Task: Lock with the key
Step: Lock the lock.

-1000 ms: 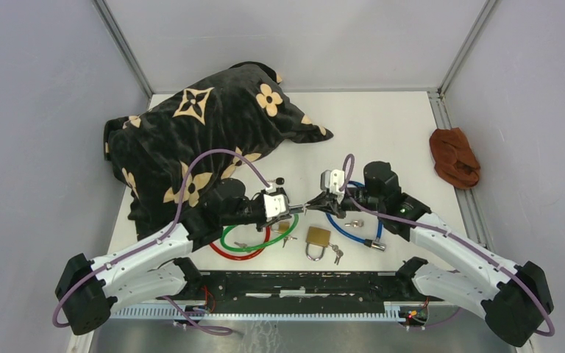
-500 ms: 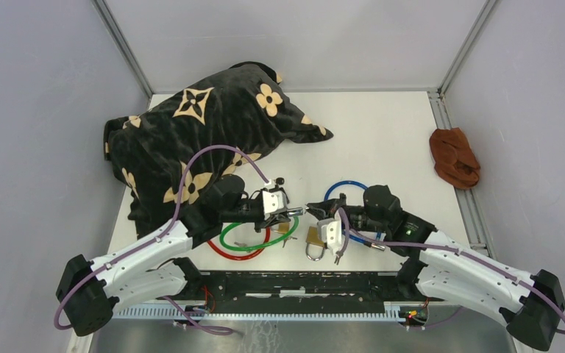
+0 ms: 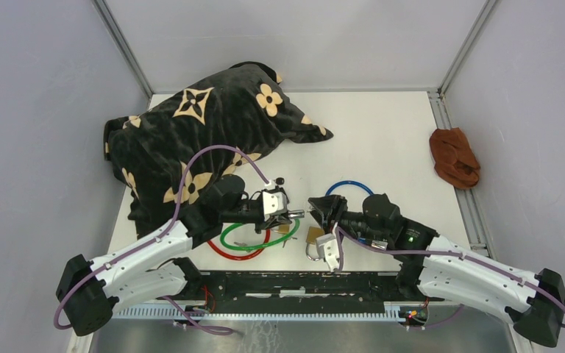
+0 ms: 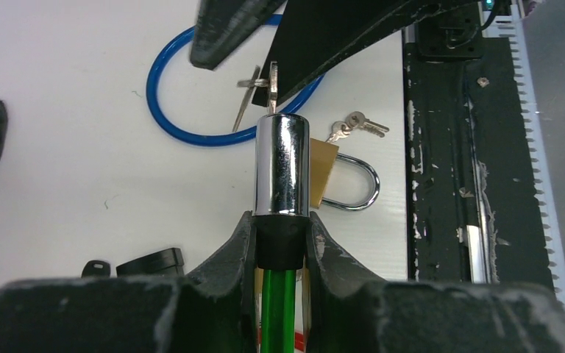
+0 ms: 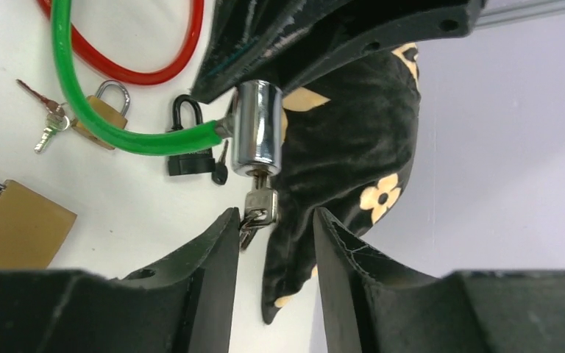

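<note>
The right gripper (image 5: pixel 272 220) stood open, its fingers (image 5: pixel 213 272) on either side of the key (image 5: pixel 263 202), with a clear gap between the key and one finger. The key was seated in the end of the chrome cylinder (image 5: pixel 256 140), with a second key hanging from its ring. The left gripper (image 4: pixel 282 228) was closed on the cylinder's black collar, where the green cable (image 5: pixel 118 140) ran in, and held the cylinder above the table (image 3: pixel 382 132) with its keyed end toward the right gripper. In the top view the two grippers met nose to nose between the arms. Below them on the table lay a brass padlock (image 4: pixel 338 176) with its own keys (image 4: pixel 357 125) beside it, a blue cable (image 4: pixel 191 125) loop, a red cable (image 5: pixel 154 70), a black padlock (image 5: pixel 187 158) and a smaller brass one. A black flowered cloth (image 3: pixel 206 125) lay heaped at the far left.
</note>
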Controlling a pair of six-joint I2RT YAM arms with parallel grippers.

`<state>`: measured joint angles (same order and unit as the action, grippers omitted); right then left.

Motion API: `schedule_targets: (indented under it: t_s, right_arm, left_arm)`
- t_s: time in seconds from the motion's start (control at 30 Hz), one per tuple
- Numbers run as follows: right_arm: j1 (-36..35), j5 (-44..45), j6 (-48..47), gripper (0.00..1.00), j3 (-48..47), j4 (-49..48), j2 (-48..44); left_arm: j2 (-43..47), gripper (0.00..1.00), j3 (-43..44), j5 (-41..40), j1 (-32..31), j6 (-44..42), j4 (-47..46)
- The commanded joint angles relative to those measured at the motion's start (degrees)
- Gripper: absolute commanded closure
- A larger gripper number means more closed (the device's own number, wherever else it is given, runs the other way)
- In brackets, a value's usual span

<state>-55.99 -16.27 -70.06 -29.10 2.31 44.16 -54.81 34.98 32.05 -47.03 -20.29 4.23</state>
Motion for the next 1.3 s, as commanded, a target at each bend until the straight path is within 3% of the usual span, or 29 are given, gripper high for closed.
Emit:
schedule_targets:
  t_s: [0.0, 0.17, 0.3, 0.47, 0.6, 0.93, 1.0, 1.1, 1.2, 1.27]
  right_arm:
    - [-0.1, 2.2, 6.7, 0.48, -1.7, 0.2, -2.5]
    - [1.1, -4.9, 17.6, 0.38, -6.5, 7.8, -1.1]
    - [4.5, -14.7, 26.1, 0.37, -10.7, 12.7, 1.7]
    - [13.7, -28.5, 36.0, 0.38, -16.4, 16.4, 6.6]
    - [17.9, -36.3, 41.2, 0.46, -18.2, 18.1, 10.4]
    - [18.0, -34.9, 61.5, 0.69, -9.7, -0.5, 9.9]
    - [17.9, -33.7, 62.5, 0.78, -9.2, -1.1, 9.7]
    - [17.9, -31.6, 62.2, 0.84, -9.3, 1.0, 10.3]
    - [18.0, -30.9, 63.9, 0.98, -9.2, 0.0, 10.2]
    - [17.9, -30.6, 65.8, 1.0, -9.2, -0.7, 10.1]
  left_arm:
    - [-0.2, 0.98, 0.1, 4.2, -0.7, 1.5, 3.9]
    - [0.0, 0.98, 0.0, 4.3, -0.7, 0.9, 3.8]
    - [0.1, 0.98, -0.1, 4.2, -0.6, 0.2, 4.1]
    - [0.3, 0.98, 0.2, 4.1, -0.7, -0.4, 4.4]
    - [0.5, 0.98, 0.1, 4.1, -0.7, -0.6, 4.5]
    - [0.9, 0.98, -0.1, 3.8, -0.7, -0.6, 4.5]
    - [0.9, 0.98, 0.0, 3.7, -0.7, -0.6, 4.6]
    - [1.0, 0.98, 0.0, 3.7, -0.7, -0.6, 4.6]
    - [1.0, 0.98, 0.0, 3.6, -0.7, -0.8, 4.4]
    - [1.0, 0.98, -0.1, 3.4, -0.7, -0.2, 3.9]
